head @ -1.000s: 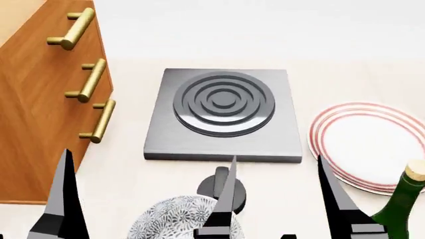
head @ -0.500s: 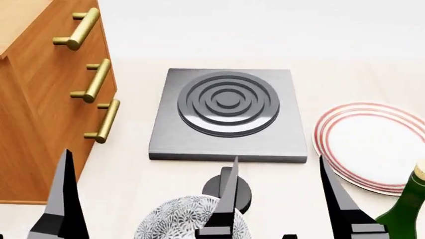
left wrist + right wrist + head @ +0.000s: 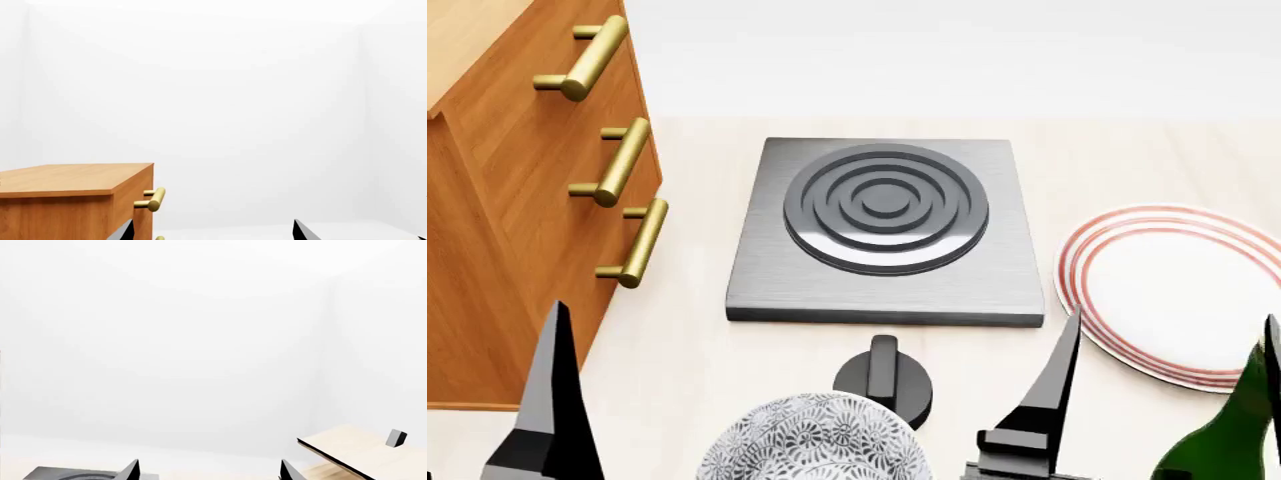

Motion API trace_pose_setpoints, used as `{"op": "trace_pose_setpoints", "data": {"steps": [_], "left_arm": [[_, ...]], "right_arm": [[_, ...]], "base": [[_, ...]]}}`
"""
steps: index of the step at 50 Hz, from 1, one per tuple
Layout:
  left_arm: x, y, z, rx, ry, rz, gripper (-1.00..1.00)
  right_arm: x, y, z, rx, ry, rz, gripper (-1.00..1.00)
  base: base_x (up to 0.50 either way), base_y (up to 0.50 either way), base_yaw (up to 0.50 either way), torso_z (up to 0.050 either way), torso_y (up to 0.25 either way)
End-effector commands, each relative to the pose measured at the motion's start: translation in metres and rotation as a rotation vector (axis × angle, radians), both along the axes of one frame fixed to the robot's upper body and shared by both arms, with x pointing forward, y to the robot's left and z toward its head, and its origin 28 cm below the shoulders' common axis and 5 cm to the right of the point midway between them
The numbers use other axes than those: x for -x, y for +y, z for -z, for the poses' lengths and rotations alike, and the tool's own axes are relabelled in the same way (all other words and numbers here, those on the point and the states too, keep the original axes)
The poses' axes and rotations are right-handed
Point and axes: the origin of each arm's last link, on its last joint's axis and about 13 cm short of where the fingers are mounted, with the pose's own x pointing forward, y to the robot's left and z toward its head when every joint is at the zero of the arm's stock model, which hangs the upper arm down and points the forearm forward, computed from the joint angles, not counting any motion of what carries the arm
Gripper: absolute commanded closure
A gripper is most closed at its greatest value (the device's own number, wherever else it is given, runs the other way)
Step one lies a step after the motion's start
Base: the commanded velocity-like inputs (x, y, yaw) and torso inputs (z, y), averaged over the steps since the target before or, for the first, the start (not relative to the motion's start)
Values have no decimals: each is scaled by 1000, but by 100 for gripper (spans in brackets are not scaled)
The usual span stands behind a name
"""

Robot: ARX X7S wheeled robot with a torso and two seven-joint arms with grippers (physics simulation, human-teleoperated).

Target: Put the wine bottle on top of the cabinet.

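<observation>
I am holding my right gripper (image 3: 1168, 385) low at the near edge of the pale wooden tabletop (image 3: 1174, 165), its two dark fingers spread wide and gripping nothing. One finger (image 3: 1052, 385) is rising just left of the tall dark green glass wine bottle (image 3: 1228, 440); a second dark sliver is showing at the frame's right edge, so the bottle's shoulder appears to be sitting between them. I judge I am bracketing the bottle this way so that closing would catch it, though I cannot tell whether either finger is touching the glass. The bottle's cork and label are cut off from sight.

My left gripper (image 3: 210, 234) is also standing apart and empty, pointing toward the large orange-brown wooden cabinet with brass bar handles (image 3: 507, 190). Its lighter top, the bottle's destination, is on the far side of the scene from the bottle. Between them are lying a square grey hotplate with raised rings (image 3: 888, 230), its round dark knob (image 3: 885, 385), a grey patterned bowl (image 3: 814, 440) and a white plate with red rim rings (image 3: 1168, 290). I expect the carry will need height to clear these.
</observation>
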Motion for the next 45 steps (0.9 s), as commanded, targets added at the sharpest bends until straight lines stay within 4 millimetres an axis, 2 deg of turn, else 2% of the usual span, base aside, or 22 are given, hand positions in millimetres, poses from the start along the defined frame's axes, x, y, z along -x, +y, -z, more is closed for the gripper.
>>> {"op": "trace_pose_setpoints", "data": {"steps": [1,12,31,38,45], "left_arm": [[0,1,0,-1,0,-5,-100],[1,1,-2,0,-3,-7,-100],[1,3,-3,0,-1,-14,-100],[1,4,-2,1,-1,-18,-100],[1,4,-3,1,1,-19,-100]], "right_arm": [[1,-17,-11,11,-20,71,-100],[-10,-28,-24,11,-43,97,-100],[-41,-37,5,-86,55,86,-100],[-48,-42,10,-124,73,86,-100],[-52,-46,23,-141,110,100,-100]], "base": [[0,0,0,0,0],[0,0,0,0,0],[0,0,0,0,0],[0,0,0,0,0],[0,0,0,0,0]]}}
